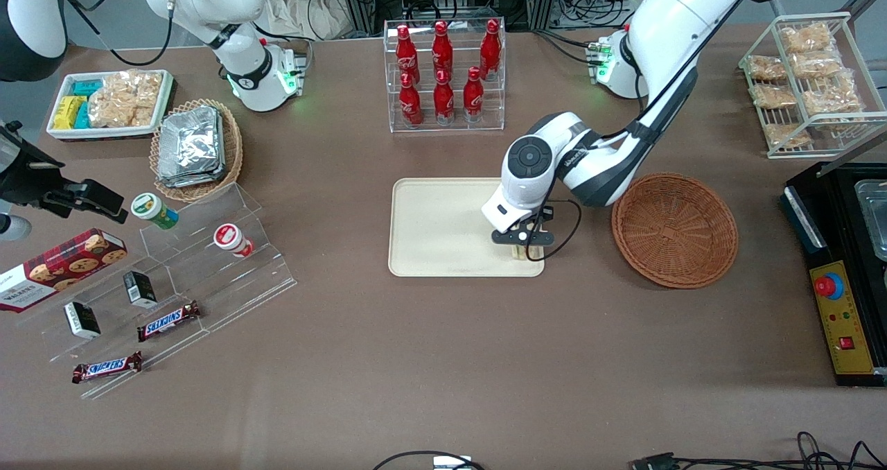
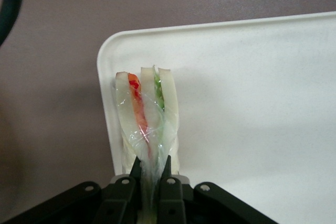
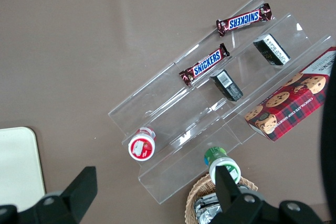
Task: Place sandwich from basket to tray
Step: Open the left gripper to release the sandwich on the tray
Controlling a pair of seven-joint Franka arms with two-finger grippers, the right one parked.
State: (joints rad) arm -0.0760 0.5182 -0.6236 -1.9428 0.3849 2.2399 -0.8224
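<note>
My left gripper is over the corner of the cream-beige tray that is nearest the front camera and the reddish-brown basket. In the left wrist view the gripper is shut on the clear-wrapped sandwich, pinching its narrow end. The sandwich's white bread with red-orange and green filling hangs just above the tray, close to its rounded corner. In the front view only a bit of the sandwich shows under the fingers. The basket holds nothing.
A clear rack of red bottles stands farther from the camera than the tray. A tan wicker basket with foil packets and acrylic shelves with snacks lie toward the parked arm's end. A black control box sits at the working arm's end.
</note>
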